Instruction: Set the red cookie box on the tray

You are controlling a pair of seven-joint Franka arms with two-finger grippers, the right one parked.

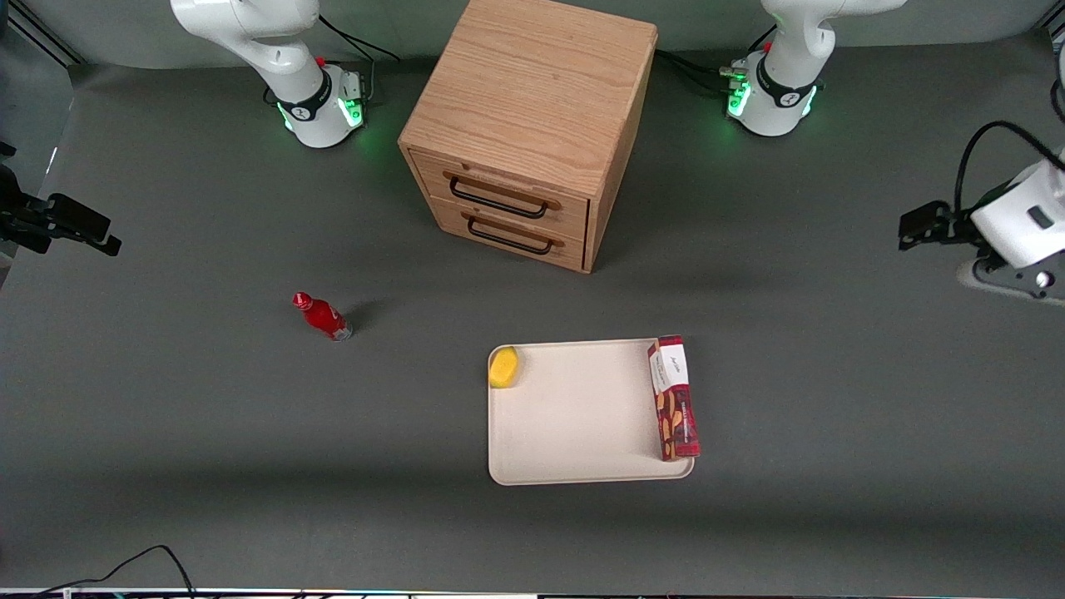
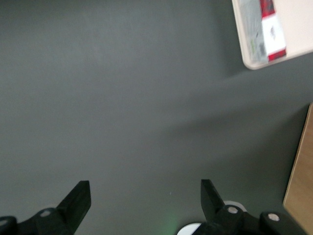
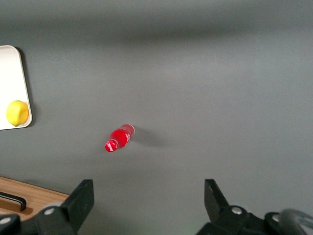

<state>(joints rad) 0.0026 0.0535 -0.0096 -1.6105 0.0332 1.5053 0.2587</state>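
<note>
A small red bottle [image 3: 119, 138] stands on the grey worktop [image 3: 220, 88], apart from everything else, and serves as the landmark here. Well apart from the bottle, a rounded corner of the cream-white tray [image 3: 11, 73] shows, and a yellow lemon-like fruit [image 3: 17, 113] lies in that corner, close to the tray's low rim. Near the bottle, a light wooden cabinet [image 3: 29, 198] edge shows, with a black handle [image 3: 12, 200] on its front. The bottle touches neither the tray nor the cabinet.
</note>
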